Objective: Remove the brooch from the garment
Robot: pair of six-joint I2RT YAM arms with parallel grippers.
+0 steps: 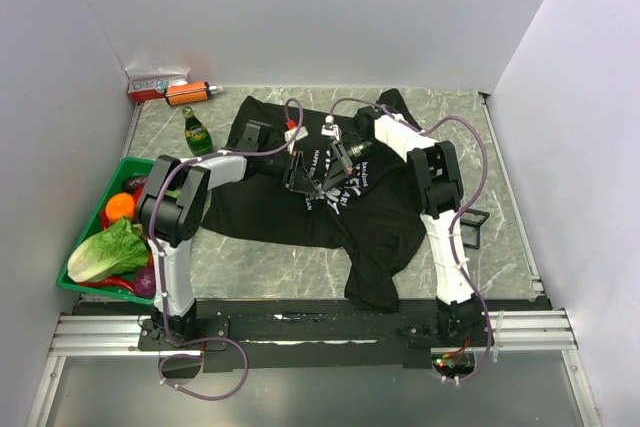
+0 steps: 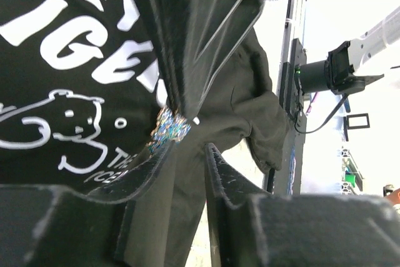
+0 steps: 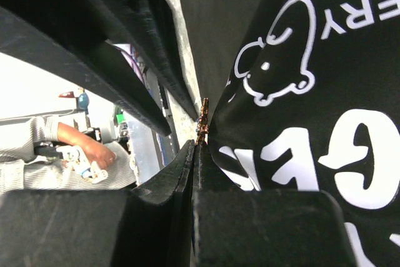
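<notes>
**A:** Where is the brooch [image 2: 170, 128]?

**B:** On the chest of the black shirt [image 1: 300, 222], just beside the printed bear [image 2: 75, 120] and under the white lettering. It is a small glittery piece. The shirt lies spread on the table [image 1: 260, 269], about midway between the two arms.

**A:** And the right pincer [image 3: 195, 149]?

**B:** Its two fingers are pressed together with no gap. The thin edge of the brooch stands out right at their tips, so it grips the brooch by that edge. In the left wrist view the same fingers come down from above and end on the glitter.

**A:** The left pincer [image 2: 187, 154]?

**B:** Spread apart. One finger reaches up to the brooch's lower edge, touching it or very nearly, along the printed side of the cloth. The other stands apart in open air, on the same side of the cloth. No cloth sits between the fingers, so they are not squeezing it.

**A:** How do the two pincers stand to each other?

**B:** Tip to tip, close together, both over the middle of the shirt's chest.
</notes>
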